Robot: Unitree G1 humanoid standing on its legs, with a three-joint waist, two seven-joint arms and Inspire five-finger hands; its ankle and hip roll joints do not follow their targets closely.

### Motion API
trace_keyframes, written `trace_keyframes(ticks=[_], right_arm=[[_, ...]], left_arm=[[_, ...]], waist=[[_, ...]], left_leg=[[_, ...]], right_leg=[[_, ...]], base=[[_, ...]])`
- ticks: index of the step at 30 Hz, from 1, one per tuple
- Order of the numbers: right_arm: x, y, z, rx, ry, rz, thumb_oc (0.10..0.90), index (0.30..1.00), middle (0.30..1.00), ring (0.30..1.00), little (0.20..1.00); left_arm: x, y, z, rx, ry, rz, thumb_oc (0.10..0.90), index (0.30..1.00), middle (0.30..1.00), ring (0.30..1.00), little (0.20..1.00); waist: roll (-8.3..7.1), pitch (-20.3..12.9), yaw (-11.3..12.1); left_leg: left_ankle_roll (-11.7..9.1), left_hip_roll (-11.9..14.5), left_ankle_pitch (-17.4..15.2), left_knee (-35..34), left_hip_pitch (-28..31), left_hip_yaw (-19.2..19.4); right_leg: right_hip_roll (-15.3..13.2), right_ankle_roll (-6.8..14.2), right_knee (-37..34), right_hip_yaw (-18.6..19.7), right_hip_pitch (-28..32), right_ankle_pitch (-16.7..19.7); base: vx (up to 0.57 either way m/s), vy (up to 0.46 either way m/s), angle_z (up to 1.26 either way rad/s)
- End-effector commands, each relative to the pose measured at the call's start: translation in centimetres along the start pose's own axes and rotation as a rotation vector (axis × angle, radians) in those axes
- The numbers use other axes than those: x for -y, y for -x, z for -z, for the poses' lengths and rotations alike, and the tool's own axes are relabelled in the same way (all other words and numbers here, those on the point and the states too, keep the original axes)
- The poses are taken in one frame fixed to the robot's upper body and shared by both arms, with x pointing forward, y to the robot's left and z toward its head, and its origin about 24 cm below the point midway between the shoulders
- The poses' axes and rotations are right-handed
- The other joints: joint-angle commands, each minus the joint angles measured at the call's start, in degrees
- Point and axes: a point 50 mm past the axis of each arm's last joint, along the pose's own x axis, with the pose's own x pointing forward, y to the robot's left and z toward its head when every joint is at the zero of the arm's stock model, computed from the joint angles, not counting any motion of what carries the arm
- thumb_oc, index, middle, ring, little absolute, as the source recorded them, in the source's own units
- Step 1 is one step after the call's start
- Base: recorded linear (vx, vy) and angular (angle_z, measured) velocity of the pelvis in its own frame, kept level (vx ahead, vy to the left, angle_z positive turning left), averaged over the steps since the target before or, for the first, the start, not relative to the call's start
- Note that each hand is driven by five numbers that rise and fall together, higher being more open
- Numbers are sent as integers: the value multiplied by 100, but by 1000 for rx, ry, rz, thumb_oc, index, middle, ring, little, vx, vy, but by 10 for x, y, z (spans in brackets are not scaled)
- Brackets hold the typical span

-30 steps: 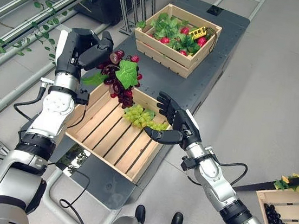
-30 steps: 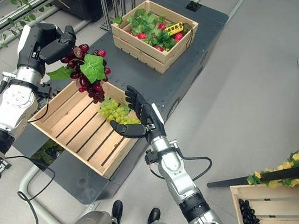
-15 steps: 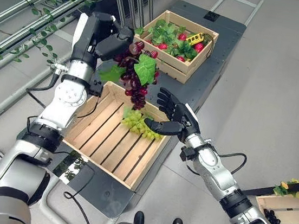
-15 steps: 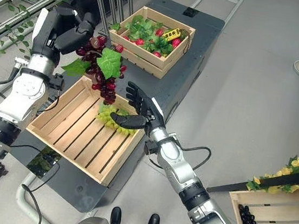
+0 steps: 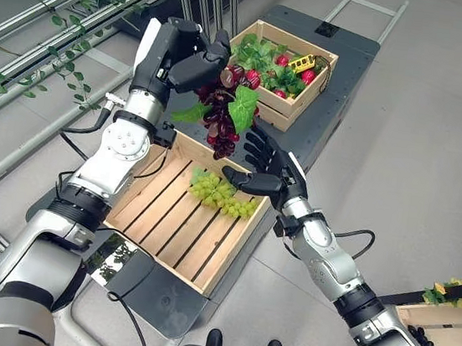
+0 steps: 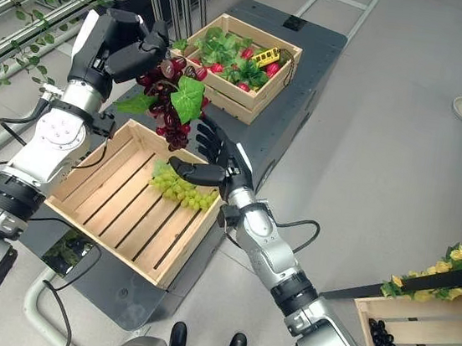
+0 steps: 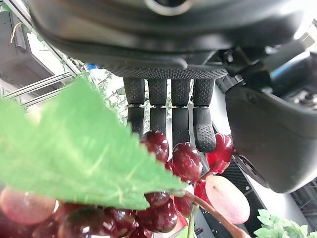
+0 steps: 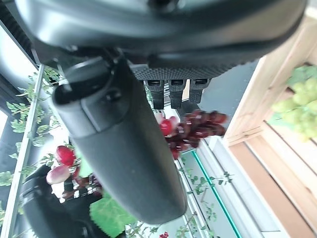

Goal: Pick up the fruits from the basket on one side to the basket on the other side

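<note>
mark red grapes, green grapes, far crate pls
red grapes (image 5: 221, 119), left eye view, hanging berries below the left hand.
green grapes (image 6: 180, 190), right eye view, middle of the bunch.
far crate (image 6: 223, 98), right eye view, front wall.

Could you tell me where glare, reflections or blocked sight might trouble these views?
Left eye view: even daylight; a mirror-like panel on the platform's side. Left wrist view: the left hand holds the red grapes, whose green leaf covers the foreground against bright backlight. Right wrist view: the right hand's thumb blocks the middle.
</note>
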Motion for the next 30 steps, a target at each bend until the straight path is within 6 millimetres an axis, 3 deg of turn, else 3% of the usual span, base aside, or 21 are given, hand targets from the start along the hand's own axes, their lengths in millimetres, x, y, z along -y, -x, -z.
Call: trace_keyframes(ticks=[1,5,11,18,27,28,29,30], right_arm=[[-30,-20,-34,159,-133,-18,800,900,900,900,900],[-41,-31,-54,205,-127,-26,800,900,900,900,900],[-52,-45,-69,201,-87,-49,800,900,900,900,900],[-59,-54,-66,157,-99,-55,800,900,900,900,900],[-63,-59,-48,44,-157,-76,800,900,900,900,900],[-64,-60,-48,41,-177,-84,736,804,804,804,804],[-66,-60,-49,49,-205,-106,400,300,300,300,300],[-68,-59,-51,57,-234,-129,400,300,300,300,300]], left_arm=[[8,-33,-51,206,110,-16,400,300,300,300,300],[20,-34,-51,196,132,27,400,300,300,300,300],[32,-38,-55,202,183,63,400,300,300,300,300],[44,-41,-66,229,242,91,400,300,300,300,300],[58,-44,-85,277,279,111,400,300,300,300,300],[59,-44,-86,278,281,112,400,300,300,300,300],[59,-44,-87,281,282,113,400,300,300,300,300],[60,-44,-88,285,283,116,400,300,300,300,300]], waist=[[64,-1425,167],[48,-1453,222],[13,-1532,299],[-31,-1581,383],[-59,-1617,463],[-61,-1615,466],[-63,-1611,470],[-68,-1609,477]], left_leg=[[-327,-113,-122,-181,-250,-315],[-320,-124,-121,-185,-248,-363],[-317,-135,-99,-205,-247,-420],[-327,-129,-78,-217,-261,-467],[-336,-127,-67,-224,-297,-551],[-337,-124,-65,-224,-299,-555],[-341,-119,-64,-224,-300,-560],[-342,-119,-66,-224,-298,-569]], right_leg=[[-52,-86,3,-65,-128,-205],[-54,-95,3,-76,-121,-207],[-57,-104,3,-108,-115,-211],[-56,-124,3,-165,-106,-219],[-58,-145,3,-238,-103,-248],[-58,-146,3,-242,-104,-247],[-58,-148,3,-249,-103,-248],[-54,-153,3,-252,-101,-253]], base=[[0,0,0],[0,0,0],[0,0,0],[-1,-7,5],[-3,0,0],[-12,-8,4],[-12,-8,5],[-9,-6,4]])
